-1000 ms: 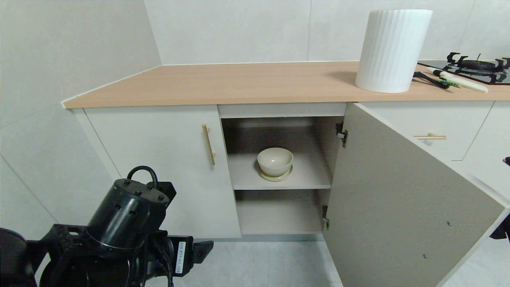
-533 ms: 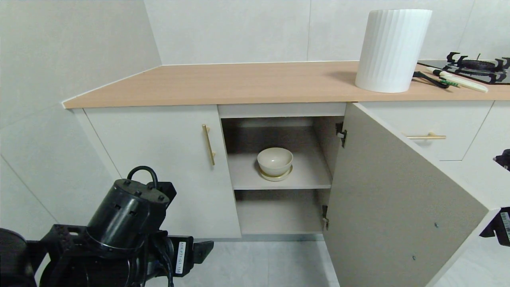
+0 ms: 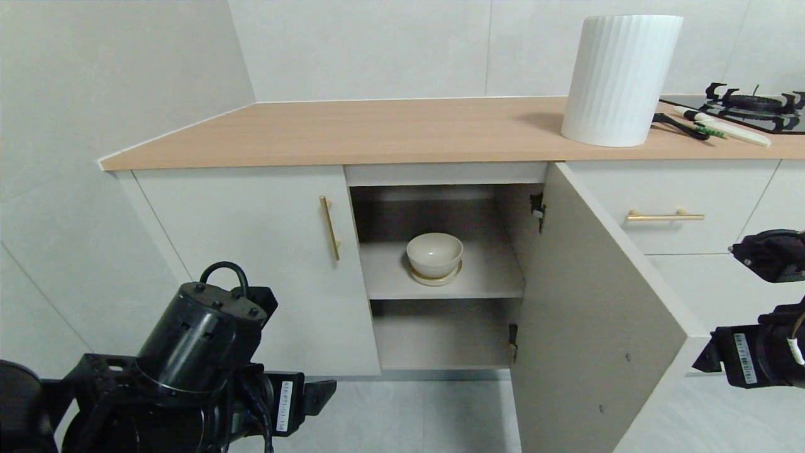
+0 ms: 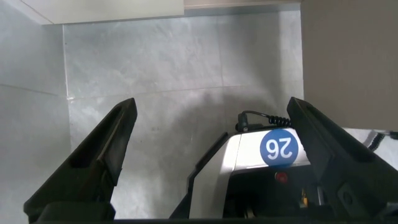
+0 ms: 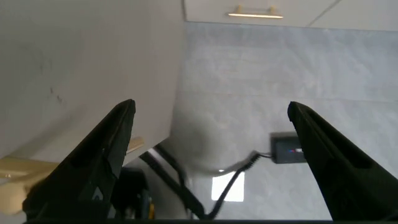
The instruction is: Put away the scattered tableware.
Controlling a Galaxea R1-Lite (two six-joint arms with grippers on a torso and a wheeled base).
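Note:
A cream bowl (image 3: 434,253) sits on a small saucer (image 3: 434,277) on the upper shelf (image 3: 490,277) of the open cabinet. The cabinet door (image 3: 604,302) stands partly swung out at the right. My right arm (image 3: 755,362) is just behind the door's outer edge, low at the right. The right gripper (image 5: 210,109) is open and holds nothing, with the door face (image 5: 81,68) beside it. My left gripper (image 4: 211,109) is also open and holds nothing, hanging over the grey floor (image 4: 174,74). The left arm (image 3: 188,352) is low at the left, in front of the closed door.
A tall white ribbed container (image 3: 619,78) stands on the wooden counter (image 3: 352,132). Utensils (image 3: 717,126) lie beside a gas burner (image 3: 755,100). The left cabinet door has a gold handle (image 3: 329,228), and a drawer handle (image 3: 665,216) is behind the open door. The lower shelf (image 3: 440,343) is bare.
The cabinet door has swung towards shut, its outer edge moving left. My right arm has come further into view from the right behind it. The left arm and the bowl are unmoved.

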